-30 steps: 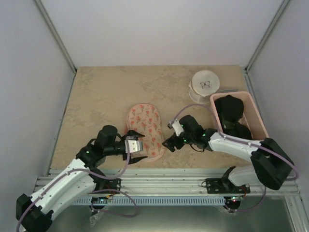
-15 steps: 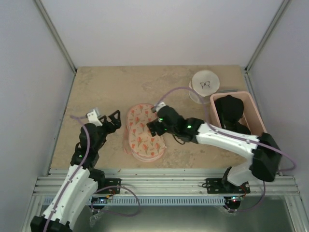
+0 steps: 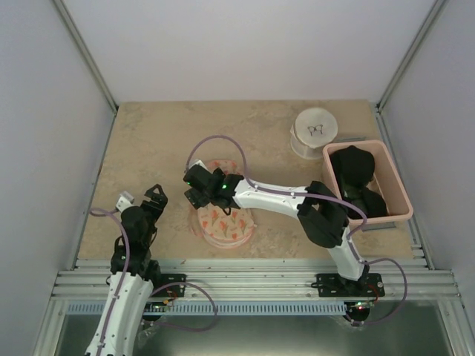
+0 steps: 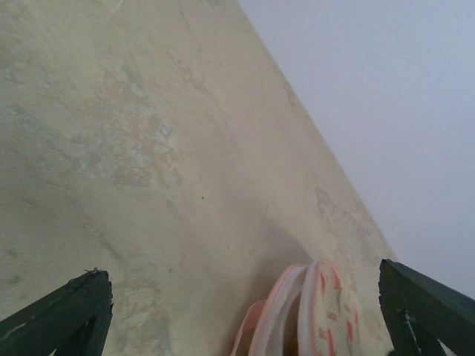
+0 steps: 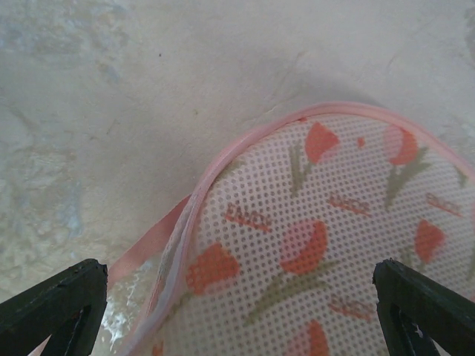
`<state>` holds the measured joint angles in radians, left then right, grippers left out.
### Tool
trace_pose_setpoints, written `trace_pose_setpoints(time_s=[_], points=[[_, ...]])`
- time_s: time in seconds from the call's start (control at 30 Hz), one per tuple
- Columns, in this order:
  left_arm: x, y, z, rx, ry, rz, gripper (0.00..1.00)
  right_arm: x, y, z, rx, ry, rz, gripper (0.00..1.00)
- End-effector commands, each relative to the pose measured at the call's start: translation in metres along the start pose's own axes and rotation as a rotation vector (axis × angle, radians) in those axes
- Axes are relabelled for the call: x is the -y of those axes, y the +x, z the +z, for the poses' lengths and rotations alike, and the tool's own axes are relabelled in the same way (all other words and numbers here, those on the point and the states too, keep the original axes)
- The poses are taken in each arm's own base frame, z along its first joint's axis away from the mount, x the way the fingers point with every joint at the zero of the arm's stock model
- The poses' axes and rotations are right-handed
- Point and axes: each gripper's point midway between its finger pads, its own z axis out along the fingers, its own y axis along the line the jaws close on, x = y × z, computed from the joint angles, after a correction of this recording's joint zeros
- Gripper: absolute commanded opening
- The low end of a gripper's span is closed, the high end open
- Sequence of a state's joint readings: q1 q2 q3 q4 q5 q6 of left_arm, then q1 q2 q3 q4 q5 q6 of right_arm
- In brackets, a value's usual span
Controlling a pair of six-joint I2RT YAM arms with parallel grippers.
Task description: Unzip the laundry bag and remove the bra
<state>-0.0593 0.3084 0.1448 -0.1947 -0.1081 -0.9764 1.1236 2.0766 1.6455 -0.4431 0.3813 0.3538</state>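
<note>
Seen flat on the counter [image 3: 148, 133] toward its near middle: the laundry bag [image 3: 226, 226], no bra showing, so probably zipped inside. Hovering over the bag's far left rim, right jaws spread wide and empty, likely to find the zip pull. Parked well to the left, left jaws equally wide, leaving that reach unobstructed.
</note>
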Motion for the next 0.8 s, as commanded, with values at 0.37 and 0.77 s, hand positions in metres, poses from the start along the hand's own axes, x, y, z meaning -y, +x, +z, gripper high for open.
trace_pose_setpoints(time_s=[0.37, 0.77], points=[[0.007, -0.007, -0.006, 0.042, 0.066, -0.074, 0.99, -0.005, 0.019, 0.027, -0.095, 0.118, -0.126, 0.90], [0.006, -0.004, -0.004, 0.031, 0.059, -0.069, 0.99, 0.011, 0.005, 0.009, -0.057, 0.188, -0.126, 0.80]])
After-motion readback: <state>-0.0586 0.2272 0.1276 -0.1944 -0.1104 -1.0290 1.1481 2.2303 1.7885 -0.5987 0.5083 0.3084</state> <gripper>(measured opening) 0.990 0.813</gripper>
